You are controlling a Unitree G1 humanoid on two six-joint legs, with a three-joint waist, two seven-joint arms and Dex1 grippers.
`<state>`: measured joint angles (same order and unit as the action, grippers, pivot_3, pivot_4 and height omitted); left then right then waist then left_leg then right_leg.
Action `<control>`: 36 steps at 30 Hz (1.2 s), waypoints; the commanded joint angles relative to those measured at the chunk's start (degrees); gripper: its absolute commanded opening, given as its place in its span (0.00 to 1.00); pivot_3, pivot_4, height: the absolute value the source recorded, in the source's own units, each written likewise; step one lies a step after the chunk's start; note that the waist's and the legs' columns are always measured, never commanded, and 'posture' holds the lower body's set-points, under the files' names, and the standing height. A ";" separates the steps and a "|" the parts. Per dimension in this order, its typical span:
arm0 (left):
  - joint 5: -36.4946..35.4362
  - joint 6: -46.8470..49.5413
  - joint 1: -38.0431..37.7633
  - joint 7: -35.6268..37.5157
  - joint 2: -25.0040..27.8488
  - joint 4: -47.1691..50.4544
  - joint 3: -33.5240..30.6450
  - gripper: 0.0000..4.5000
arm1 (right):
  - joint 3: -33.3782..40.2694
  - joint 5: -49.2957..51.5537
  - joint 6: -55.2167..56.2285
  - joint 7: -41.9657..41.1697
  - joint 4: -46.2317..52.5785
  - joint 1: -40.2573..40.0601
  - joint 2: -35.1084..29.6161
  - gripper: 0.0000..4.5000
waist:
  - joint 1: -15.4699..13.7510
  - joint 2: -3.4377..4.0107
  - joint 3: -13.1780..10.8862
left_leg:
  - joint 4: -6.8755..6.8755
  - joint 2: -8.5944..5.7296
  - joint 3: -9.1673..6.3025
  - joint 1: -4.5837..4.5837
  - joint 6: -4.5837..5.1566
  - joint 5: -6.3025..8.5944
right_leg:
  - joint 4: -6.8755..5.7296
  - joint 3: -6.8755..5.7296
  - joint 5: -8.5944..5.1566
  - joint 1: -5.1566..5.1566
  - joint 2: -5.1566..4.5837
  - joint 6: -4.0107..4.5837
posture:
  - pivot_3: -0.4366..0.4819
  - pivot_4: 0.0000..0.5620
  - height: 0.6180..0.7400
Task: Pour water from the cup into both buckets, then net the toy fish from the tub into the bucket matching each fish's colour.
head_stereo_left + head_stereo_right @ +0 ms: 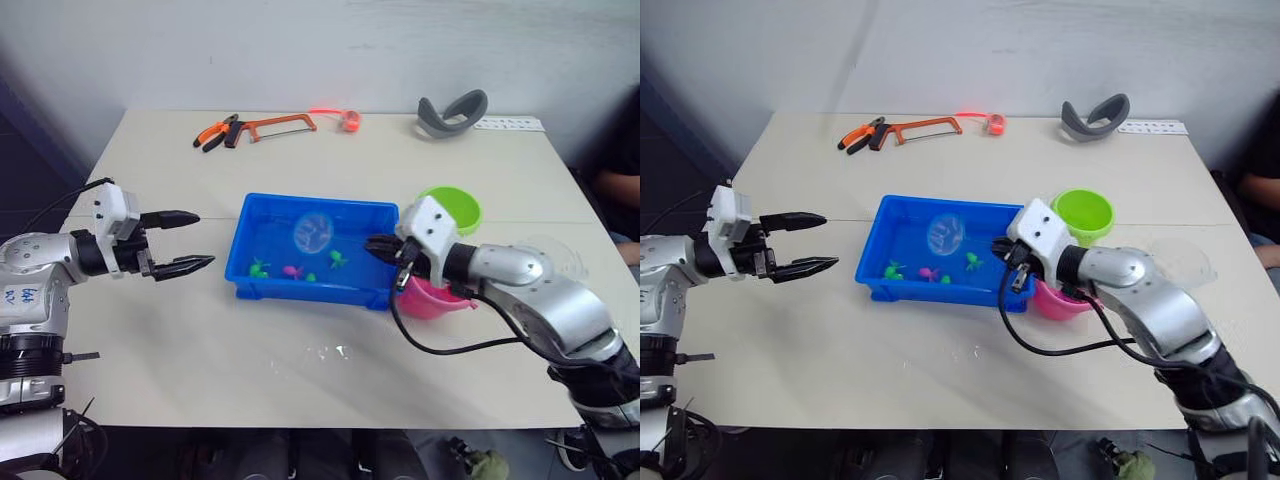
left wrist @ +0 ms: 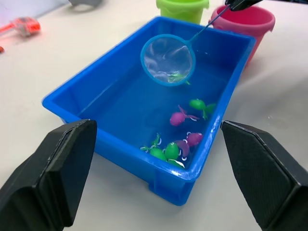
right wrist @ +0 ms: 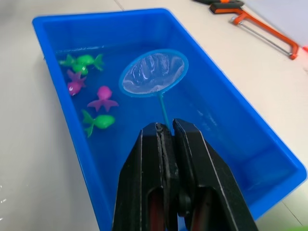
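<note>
The blue tub [image 1: 375,294] sits mid-table with water and several pink and green toy fish [image 3: 102,98] at its near-left end. My right gripper [image 3: 166,128] is shut on the net's thin handle at the tub's right end. The net's blue hoop [image 1: 313,232] hangs over the tub's middle. A green shape [image 2: 177,77] shows at the hoop's edge; I cannot tell whether it lies in the mesh. The green bucket [image 1: 452,207] and the pink bucket [image 1: 432,300] stand just right of the tub. The clear cup [image 1: 1185,262] is behind my right arm. My left gripper [image 1: 196,241] is open, left of the tub.
A hacksaw [image 1: 278,125], orange-handled pliers [image 1: 214,133], a small orange item [image 1: 350,120] and a grey curved object [image 1: 452,110] lie along the table's far edge. Water drops [image 1: 330,352] dot the table in front of the tub. A person [image 1: 620,190] is at the right edge.
</note>
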<state>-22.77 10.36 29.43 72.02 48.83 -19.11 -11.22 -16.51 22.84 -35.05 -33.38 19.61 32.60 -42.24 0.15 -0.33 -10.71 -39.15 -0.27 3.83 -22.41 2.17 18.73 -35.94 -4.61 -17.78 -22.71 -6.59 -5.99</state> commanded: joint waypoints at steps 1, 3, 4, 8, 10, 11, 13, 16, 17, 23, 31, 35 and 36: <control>-0.42 2.14 -0.40 0.72 1.02 3.61 0.78 0.99 | -1.54 -4.50 2.18 -2.53 -1.62 1.68 0.94 0.00 | 0.09 0.00 0.00 | 0.00 0.00 0.02 0.00 0.00 0.00 | -0.01 0.01 0.00 -0.02 0.00 0.00 | 0.48 0.27 1.00; -0.16 2.66 -0.19 1.10 1.09 4.17 1.52 0.99 | -2.46 -6.36 3.00 -4.12 -2.99 2.24 1.53 0.00 | 0.13 0.00 0.00 | 0.00 0.00 0.03 0.00 0.00 0.00 | -0.02 0.01 0.00 -0.02 0.00 0.00 | 0.48 0.27 1.00; 0.06 2.78 0.23 1.16 1.01 4.01 1.86 0.99 | -2.77 -7.04 3.56 -4.94 -3.78 2.59 1.99 0.00 | 0.13 0.00 0.00 | 0.00 0.00 0.04 0.00 0.00 0.00 | -0.02 0.02 0.00 -0.02 0.00 0.00 | 0.48 0.27 1.00; 1.15 2.63 2.39 1.64 0.81 2.56 3.54 0.99 | -3.50 -9.92 5.52 -7.18 -6.86 4.10 4.02 0.00 | 0.12 0.00 0.00 | 0.00 0.01 0.05 0.00 -0.01 -0.01 | -0.03 0.01 0.00 -0.03 0.00 0.00 | 0.48 0.27 1.00; 1.77 2.15 3.52 2.31 0.85 1.59 4.50 0.99 | -3.56 -10.93 6.15 -8.07 -8.29 4.70 5.21 0.00 | 0.12 0.00 0.00 | 0.00 0.01 0.06 0.01 -0.02 -0.01 | -0.04 0.00 0.00 -0.04 0.03 0.00 | 0.48 0.27 1.00; 2.09 1.90 4.06 2.76 0.93 1.08 4.97 0.99 | -3.64 -11.45 6.46 -8.64 -8.94 4.97 5.72 0.00 | 0.11 0.00 0.00 | 0.00 0.00 0.07 0.01 -0.02 -0.01 | -0.04 -0.01 0.00 -0.04 0.03 0.00 | 0.48 0.27 1.00; 2.65 1.28 5.10 3.58 1.00 -0.03 5.61 0.99 | -3.94 -12.44 7.14 -9.94 -10.06 5.28 6.57 0.00 | 0.11 0.00 0.00 | 0.00 0.00 0.07 0.01 -0.02 -0.01 | -0.04 -0.03 0.00 -0.05 0.07 0.00 | 0.48 0.27 1.00; 3.21 0.69 6.35 4.39 0.93 -1.55 5.98 0.99 | -4.65 -14.44 8.36 -11.93 -11.28 5.48 7.06 0.00 | 0.13 0.00 0.00 | 0.00 0.00 0.09 0.00 -0.01 -0.01 | -0.04 -0.11 0.00 -0.06 0.10 0.00 | 0.48 0.27 1.00; 3.37 0.44 6.66 4.62 0.93 -1.96 6.10 0.99 | -4.67 -14.90 8.53 -12.33 -11.64 5.55 7.24 0.00 | 0.13 0.00 0.00 | 0.00 0.00 0.09 0.00 -0.02 -0.01 | -0.04 -0.16 0.00 -0.06 0.10 0.00 | 0.48 0.27 1.00; 3.24 0.00 6.55 5.08 1.04 -2.27 5.86 0.99 | -4.73 -16.76 9.25 -14.06 -12.91 5.58 8.06 0.00 | 0.14 0.00 0.00 | 0.00 0.00 0.10 0.00 -0.02 -0.01 | -0.05 -0.24 0.00 -0.06 0.06 0.00 | 0.48 0.27 1.00; 3.01 -0.10 5.72 4.74 0.93 -1.78 5.33 0.99 | -3.00 -14.42 5.27 -15.98 -12.46 5.01 10.97 0.00 | 0.17 0.00 0.00 | 0.00 0.01 0.08 0.00 -0.03 -0.02 | -0.05 -0.44 0.00 -0.06 0.05 0.00 | 0.48 0.27 1.00; 3.01 -0.40 5.55 4.49 0.87 -1.81 5.18 0.99 | -1.37 -12.36 0.61 -16.33 -12.62 5.53 11.89 0.00 | 0.16 0.00 0.00 | 0.00 0.01 0.08 0.00 -0.03 -0.02 | -0.06 -0.46 0.00 -0.06 0.04 0.00 | 0.48 0.27 1.00; 3.02 -0.48 5.53 4.43 0.85 -1.85 5.17 0.99 | -1.02 -12.05 -0.34 -16.36 -12.66 5.67 11.92 0.00 | 0.16 0.00 0.00 | 0.00 0.01 0.08 0.00 -0.03 -0.02 | -0.06 -0.46 0.00 -0.06 0.04 0.00 | 0.48 0.27 1.00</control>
<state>-19.53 10.73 35.22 76.65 48.84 -21.45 -4.39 -19.56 9.61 -34.19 -49.37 5.88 37.22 -30.51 0.31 -0.34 -10.71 -39.16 -0.27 3.90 -22.41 2.14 18.71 -36.00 -5.07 -17.78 -22.77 -6.55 -6.00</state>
